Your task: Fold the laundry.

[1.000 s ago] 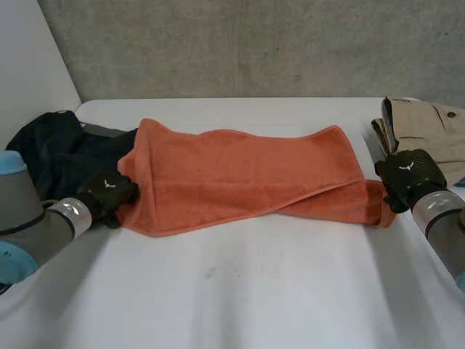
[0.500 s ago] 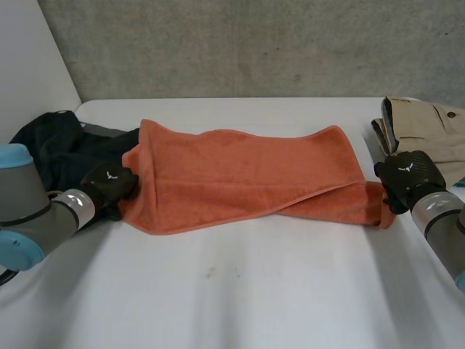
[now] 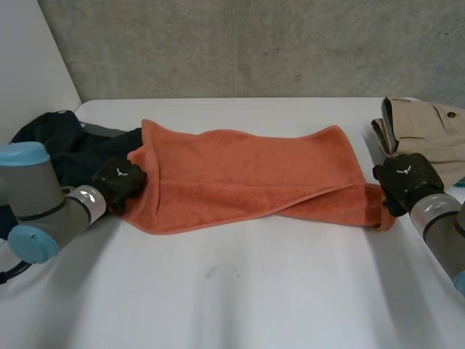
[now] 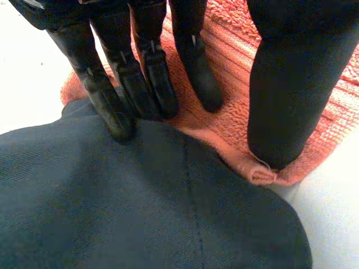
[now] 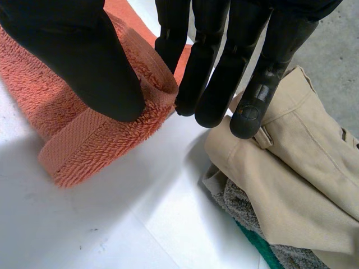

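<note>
Navy garment [image 3: 51, 145] lies heaped at the left edge of the counter [image 3: 240, 291]. Just beside it, the left robot hand [image 3: 120, 182] has slid inward over the last second, fingers and thumb spread over one end of the orange towel [image 3: 247, 174], which spans the counter's middle. Near the right edge, the right robot hand [image 3: 403, 178] stays clamped on the other end, beside khaki trousers [image 3: 429, 134]. Slack is gathering, likely for a fold.

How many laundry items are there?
5: an orange towel in the middle, a dark garment by the left hand, a beige garment by the right hand, grey cloth beneath it, green cloth under that. More may be hidden.
</note>
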{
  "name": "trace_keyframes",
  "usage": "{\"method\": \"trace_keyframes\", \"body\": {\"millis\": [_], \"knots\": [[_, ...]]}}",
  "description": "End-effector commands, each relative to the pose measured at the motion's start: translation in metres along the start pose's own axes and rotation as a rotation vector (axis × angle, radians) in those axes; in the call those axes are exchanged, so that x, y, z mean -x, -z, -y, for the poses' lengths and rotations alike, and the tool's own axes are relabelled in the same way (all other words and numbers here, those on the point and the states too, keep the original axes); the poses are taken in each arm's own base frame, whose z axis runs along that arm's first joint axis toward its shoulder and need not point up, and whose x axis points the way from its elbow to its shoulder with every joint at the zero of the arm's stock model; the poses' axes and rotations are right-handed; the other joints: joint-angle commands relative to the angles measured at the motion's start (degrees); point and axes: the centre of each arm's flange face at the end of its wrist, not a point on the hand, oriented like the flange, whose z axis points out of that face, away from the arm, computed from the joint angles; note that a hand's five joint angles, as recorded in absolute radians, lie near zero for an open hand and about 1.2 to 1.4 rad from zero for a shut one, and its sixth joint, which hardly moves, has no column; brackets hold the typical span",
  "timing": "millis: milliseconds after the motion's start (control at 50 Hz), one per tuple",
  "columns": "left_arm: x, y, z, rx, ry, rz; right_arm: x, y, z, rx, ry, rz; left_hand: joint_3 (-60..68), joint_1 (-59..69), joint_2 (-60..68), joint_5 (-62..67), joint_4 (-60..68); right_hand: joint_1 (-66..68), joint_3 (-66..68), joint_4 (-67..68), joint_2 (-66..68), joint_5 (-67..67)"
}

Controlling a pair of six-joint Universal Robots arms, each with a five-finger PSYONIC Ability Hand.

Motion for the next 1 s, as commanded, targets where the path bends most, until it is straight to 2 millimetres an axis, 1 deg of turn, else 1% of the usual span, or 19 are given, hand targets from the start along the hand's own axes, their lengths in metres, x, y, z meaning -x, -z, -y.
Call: {"method": "trace_keyframes", "body": {"millis": [20, 80, 100, 160, 180, 240, 260, 340, 380, 400, 440, 460, 480, 540, 640, 700, 860, 960, 1000], "knots": [[-0.007, 0.007, 0.009, 0.084, -0.012, 0.042, 0.000, 0.000, 0.000, 0.001, 0.002, 0.002, 21.7, 20.3, 21.7, 42.1, 21.4, 24.0, 12.1, 11.8, 13.0, 13.3], [-0.011, 0.017, 0.020, 0.106, -0.024, 0.063, 0.000, 0.001, 0.000, 0.001, 0.002, 0.002, 21.7, 20.3, 21.7, 42.1, 21.4, 24.0, 12.1, 11.8, 13.0, 13.3], [-0.008, 0.025, 0.029, 0.097, -0.027, 0.073, 0.000, 0.001, 0.000, 0.002, 0.002, 0.003, 21.7, 20.3, 21.7, 42.1, 21.4, 24.0, 12.1, 11.8, 13.0, 13.3], [-0.004, 0.039, 0.039, 0.078, -0.027, 0.082, 0.000, 0.001, 0.000, 0.003, 0.000, 0.004, 21.7, 20.3, 21.7, 42.1, 21.4, 24.0, 12.1, 11.8, 13.0, 13.3], [0.000, 0.048, 0.045, 0.071, -0.032, 0.094, 0.001, 0.001, 0.001, 0.002, 0.000, 0.005, 21.7, 20.3, 21.7, 42.1, 21.4, 24.0, 12.1, 11.8, 13.0, 13.3], [0.002, 0.062, 0.051, 0.069, -0.031, 0.104, 0.000, 0.001, 0.001, 0.003, -0.003, 0.004, 21.7, 20.3, 21.7, 42.1, 21.4, 24.0, 12.1, 11.8, 13.0, 13.3], [-0.001, 0.071, 0.053, 0.078, -0.030, 0.096, 0.000, 0.001, 0.001, 0.003, -0.003, 0.004, 21.7, 20.3, 21.7, 42.1, 21.4, 24.0, 12.1, 11.8, 13.0, 13.3], [-0.015, 0.094, 0.053, 0.096, -0.015, 0.046, -0.001, 0.001, 0.001, 0.004, -0.004, 0.000, 21.7, 20.3, 21.7, 42.1, 21.4, 24.0, 12.1, 11.8, 13.0, 13.3], [-0.023, 0.100, 0.053, 0.092, -0.010, 0.019, -0.001, 0.001, 0.001, 0.004, -0.002, 0.000, 21.7, 20.3, 21.7, 42.1, 21.4, 24.0, 12.1, 11.8, 13.0, 13.3], [-0.030, 0.102, 0.052, 0.078, -0.008, -0.011, -0.001, 0.001, 0.001, 0.005, -0.002, -0.001, 13.2, 11.8, 13.2, 33.6, 13.0, 24.0, 12.1, 11.8, 13.0, 13.3], [-0.036, 0.103, 0.053, 0.050, -0.004, -0.043, 0.000, 0.002, 0.000, 0.005, -0.002, 0.001, -15.0, -16.4, -15.0, 5.4, -15.2, 24.0, 12.1, 11.8, 13.0, 13.3], [-0.038, 0.102, 0.054, 0.034, -0.004, -0.057, -0.001, 0.002, 0.000, 0.006, -0.002, 0.000, -20.3, -21.7, -20.3, 0.1, -20.5, 24.0, 12.1, 11.8, 13.0, 13.3], [-0.040, 0.100, 0.058, -0.001, -0.004, -0.074, 0.000, 0.002, 0.001, 0.006, -0.002, 0.002, -21.0, -22.4, -21.0, -0.6, -21.3, 24.0, 12.1, 11.8, 13.0, 13.3], [-0.042, 0.096, 0.056, -0.020, 0.001, -0.097, 0.002, 0.002, 0.000, 0.007, -0.002, 0.008, -21.7, -23.1, -21.7, -1.3, -21.9, 24.0, 12.1, 11.8, 13.0, 13.3], [-0.056, 0.073, 0.033, 0.032, 0.029, -0.153, 0.003, 0.003, -0.001, 0.011, -0.003, 0.011, -19.8, -21.2, -19.9, 0.5, -20.1, 24.0, 12.1, 11.8, 13.0, 13.3], [-0.056, 0.066, 0.029, 0.037, 0.032, -0.155, 0.003, 0.003, -0.001, 0.011, -0.001, 0.011, -18.6, -20.0, -18.7, 1.7, -18.9, 24.0, 12.1, 11.8, 13.0, 13.3], [-0.049, 0.048, 0.029, 0.015, 0.023, -0.137, 0.003, 0.003, -0.001, 0.011, 0.000, 0.011, -11.7, -13.2, -11.8, 8.6, -12.0, 24.0, 12.1, 11.8, 13.0, 13.3], [-0.045, 0.039, 0.033, -0.011, 0.012, -0.122, 0.003, 0.003, -0.001, 0.010, 0.001, 0.012, 0.3, -1.1, 0.3, 20.7, 0.1, 24.0, 12.1, 11.8, 13.0, 13.3], [-0.044, 0.036, 0.034, -0.018, 0.014, -0.119, 0.003, 0.003, -0.001, 0.010, 0.001, 0.012, 2.2, 0.8, 2.2, 22.6, 1.9, 24.0, 12.1, 11.8, 13.0, 13.3]]}}
